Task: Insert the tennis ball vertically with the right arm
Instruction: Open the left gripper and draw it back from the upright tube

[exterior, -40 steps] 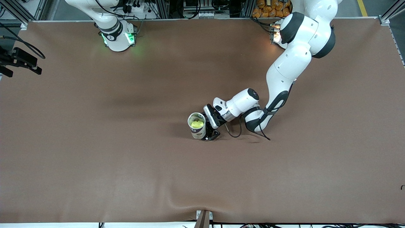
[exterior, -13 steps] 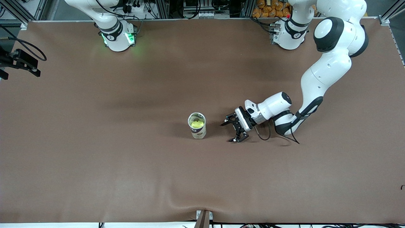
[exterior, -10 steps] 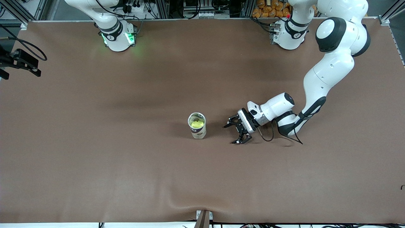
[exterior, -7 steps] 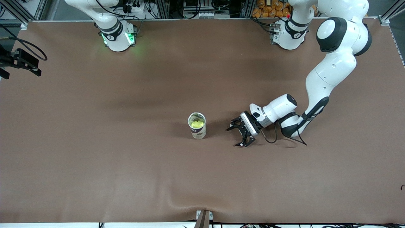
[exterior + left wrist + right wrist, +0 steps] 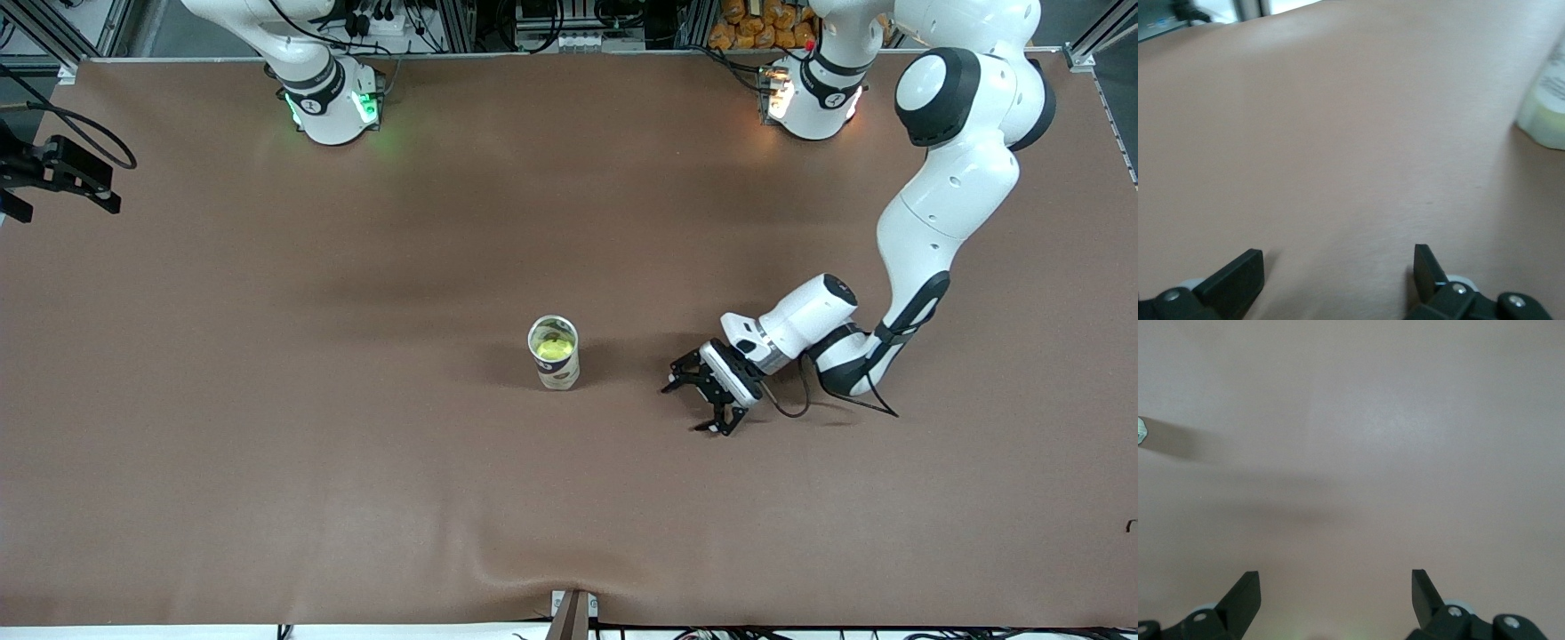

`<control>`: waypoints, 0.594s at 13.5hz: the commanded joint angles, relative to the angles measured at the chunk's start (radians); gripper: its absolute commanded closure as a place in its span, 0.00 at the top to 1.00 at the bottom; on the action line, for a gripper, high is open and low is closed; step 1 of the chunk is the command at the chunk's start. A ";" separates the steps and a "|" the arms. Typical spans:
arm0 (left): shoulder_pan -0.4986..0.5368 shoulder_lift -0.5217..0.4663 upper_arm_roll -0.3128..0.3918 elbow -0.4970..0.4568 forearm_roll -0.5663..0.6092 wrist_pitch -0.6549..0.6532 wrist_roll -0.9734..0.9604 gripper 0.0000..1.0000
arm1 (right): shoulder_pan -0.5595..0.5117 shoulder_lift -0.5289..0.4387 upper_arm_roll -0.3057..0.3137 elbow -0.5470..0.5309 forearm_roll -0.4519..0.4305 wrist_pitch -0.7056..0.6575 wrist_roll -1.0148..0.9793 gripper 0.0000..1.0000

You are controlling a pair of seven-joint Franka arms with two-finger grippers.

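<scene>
The ball [image 5: 554, 348] sat inside the tube [image 5: 556, 356], yellow-green showing through the tube's open mouth in the front view. The tube stood upright near the middle of the bench [image 5: 267, 400], touching nothing else. Judged from that, the insertion was already done.

What changed, for your record: three seconds before, the left end effector [image 5: 702, 406] was open around the tube. One second before, it had backed off toward the left arm's end of the bench. By this moment it was well apart from the tube, low over bare bench, fingers [image 5: 1238, 283] spread wide with nothing between them. The left wrist view caught only the tube's edge [image 5: 1548, 107] at the margin. The tube did not shift or tip across those frames, so the retreat was clean.

The right end effector [image 5: 1335, 603] was at the left edge of the front view. Its wrist view showed it over bare bench, fingers apart and empty, with a sliver of something pale at the frame edge that you could not identify.

Reading: you were in the withdrawal step, with both arms clear. Remaining risk looked small, mainly a stray cable or link brushing the tube on the way home.
</scene>
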State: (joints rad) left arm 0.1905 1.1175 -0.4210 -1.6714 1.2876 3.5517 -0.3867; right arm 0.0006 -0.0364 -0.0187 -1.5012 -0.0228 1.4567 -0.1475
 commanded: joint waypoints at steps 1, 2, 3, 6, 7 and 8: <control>0.024 0.004 0.050 0.036 -0.039 -0.119 -0.008 1.00 | 0.004 0.013 -0.001 0.030 0.014 -0.019 0.014 1.00; 0.027 0.001 0.048 0.039 -0.056 -0.122 -0.009 1.00 | 0.004 0.013 -0.001 0.030 0.014 -0.019 0.012 1.00; 0.027 -0.014 0.048 0.041 -0.076 -0.128 -0.009 1.00 | 0.001 0.013 -0.001 0.030 0.014 -0.021 0.012 1.00; 0.026 -0.045 0.025 0.041 -0.144 -0.160 -0.018 1.00 | 0.001 0.013 -0.001 0.030 0.014 -0.019 0.012 1.00; 0.026 -0.051 0.016 0.042 -0.166 -0.183 -0.018 1.00 | 0.001 0.013 -0.001 0.030 0.014 -0.021 0.014 1.00; 0.026 -0.065 0.015 0.044 -0.178 -0.215 -0.018 1.00 | 0.001 0.013 -0.003 0.027 0.014 -0.022 0.014 1.00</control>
State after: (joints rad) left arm 0.2181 1.0829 -0.4141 -1.6295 1.1397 3.4072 -0.3976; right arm 0.0006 -0.0363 -0.0193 -1.5012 -0.0208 1.4556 -0.1473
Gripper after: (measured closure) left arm 0.000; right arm 0.000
